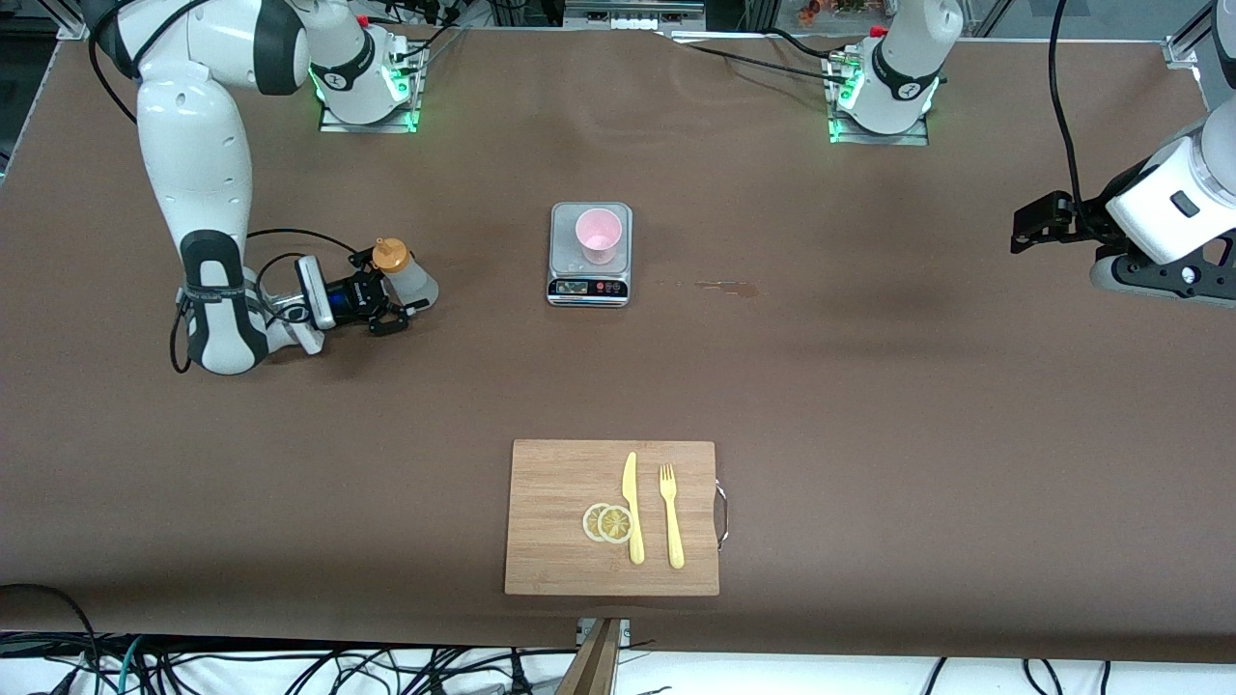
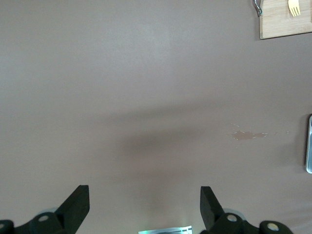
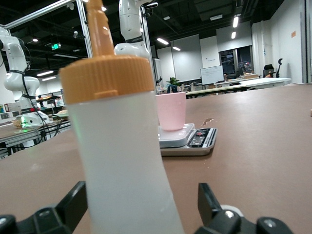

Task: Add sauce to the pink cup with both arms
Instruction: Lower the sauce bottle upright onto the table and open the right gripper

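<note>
The sauce bottle (image 1: 410, 278), whitish with an orange cap, stands on the table toward the right arm's end. My right gripper (image 1: 394, 294) is low at the table with its fingers open on either side of the bottle (image 3: 126, 161); a clear gap shows between the bottle and one finger (image 3: 207, 202). The pink cup (image 1: 598, 235) stands upright on a small silver scale (image 1: 590, 285) mid-table, and shows past the bottle as the cup (image 3: 171, 111) in the right wrist view. My left gripper (image 1: 1025, 227) hangs open and empty (image 2: 145, 195) over bare table at the left arm's end.
A wooden cutting board (image 1: 560, 483) lies nearer the front camera, carrying a yellow knife (image 1: 632, 507), a fork (image 1: 670, 516) and two lemon slices (image 1: 608, 523). A small brown stain (image 1: 719, 286) marks the table beside the scale.
</note>
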You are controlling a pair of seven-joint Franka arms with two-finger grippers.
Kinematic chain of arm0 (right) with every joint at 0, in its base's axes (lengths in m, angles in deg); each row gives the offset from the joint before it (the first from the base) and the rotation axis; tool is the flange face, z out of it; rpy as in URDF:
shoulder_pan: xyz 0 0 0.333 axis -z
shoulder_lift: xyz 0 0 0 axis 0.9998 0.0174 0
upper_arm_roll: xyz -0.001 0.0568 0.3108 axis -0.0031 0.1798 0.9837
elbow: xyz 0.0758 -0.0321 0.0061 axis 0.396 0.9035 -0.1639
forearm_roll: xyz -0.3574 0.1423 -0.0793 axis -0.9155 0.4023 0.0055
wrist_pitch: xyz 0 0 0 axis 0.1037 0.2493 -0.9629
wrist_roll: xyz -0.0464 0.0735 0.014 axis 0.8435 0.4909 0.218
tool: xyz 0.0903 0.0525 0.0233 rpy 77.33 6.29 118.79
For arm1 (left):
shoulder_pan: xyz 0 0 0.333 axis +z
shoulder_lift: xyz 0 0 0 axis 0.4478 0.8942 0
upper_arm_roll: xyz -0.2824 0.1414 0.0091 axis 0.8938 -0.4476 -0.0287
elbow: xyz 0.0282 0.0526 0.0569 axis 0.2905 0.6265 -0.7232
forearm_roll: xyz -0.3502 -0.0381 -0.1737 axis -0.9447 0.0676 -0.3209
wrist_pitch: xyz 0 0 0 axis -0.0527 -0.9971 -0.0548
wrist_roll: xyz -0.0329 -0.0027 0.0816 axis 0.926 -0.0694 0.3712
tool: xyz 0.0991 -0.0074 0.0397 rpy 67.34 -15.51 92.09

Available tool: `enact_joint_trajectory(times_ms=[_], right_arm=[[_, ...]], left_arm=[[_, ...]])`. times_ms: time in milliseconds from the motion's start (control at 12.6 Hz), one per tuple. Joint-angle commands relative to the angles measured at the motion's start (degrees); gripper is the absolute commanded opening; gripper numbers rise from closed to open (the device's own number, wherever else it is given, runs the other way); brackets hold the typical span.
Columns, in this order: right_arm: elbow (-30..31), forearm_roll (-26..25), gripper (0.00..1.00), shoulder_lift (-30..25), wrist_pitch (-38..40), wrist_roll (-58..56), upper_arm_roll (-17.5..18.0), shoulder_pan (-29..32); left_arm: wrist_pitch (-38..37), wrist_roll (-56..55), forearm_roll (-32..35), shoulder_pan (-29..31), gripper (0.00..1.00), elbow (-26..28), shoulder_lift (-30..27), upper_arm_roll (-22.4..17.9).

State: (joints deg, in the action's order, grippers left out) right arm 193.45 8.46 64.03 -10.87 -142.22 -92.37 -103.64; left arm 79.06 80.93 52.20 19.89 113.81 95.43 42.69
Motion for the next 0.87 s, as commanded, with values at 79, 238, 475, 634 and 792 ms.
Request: enact_joint_trajectory(times_ms=[79,238,475,634,792], right_arm=[[-4.5,-8.4,1.00,0.8,2.7,-6.7,0.6,6.5],[-9.9,-14.0,1.00,0.6,4.7,-6.3,0.4,9.8],[-18.7,-20.4,1.00,0.0,9.4,-2.5,-0.6,13.0],[-23.1,-21.6,1.00,-0.8,12.5,1.8,-3.8,12.8],[-26.4,-22.4,1.00,-2.3,13.8,7.1,-5.3,12.6]], left_arm=[[-1.3,1.2,0.5,-0.2,1.00,-1.6,0.6,-0.3],[-1.3,1.3,0.5,-0.1,1.00,-1.6,0.6,-0.3],[-1.2,1.2,0.4,-0.2,1.00,-2.2,1.1,-0.3],[-1.2,1.2,0.5,-0.2,1.00,-4.0,1.9,-0.3],[-1.2,0.9,0.5,-0.2,1.00,-4.1,2.0,-0.3]])
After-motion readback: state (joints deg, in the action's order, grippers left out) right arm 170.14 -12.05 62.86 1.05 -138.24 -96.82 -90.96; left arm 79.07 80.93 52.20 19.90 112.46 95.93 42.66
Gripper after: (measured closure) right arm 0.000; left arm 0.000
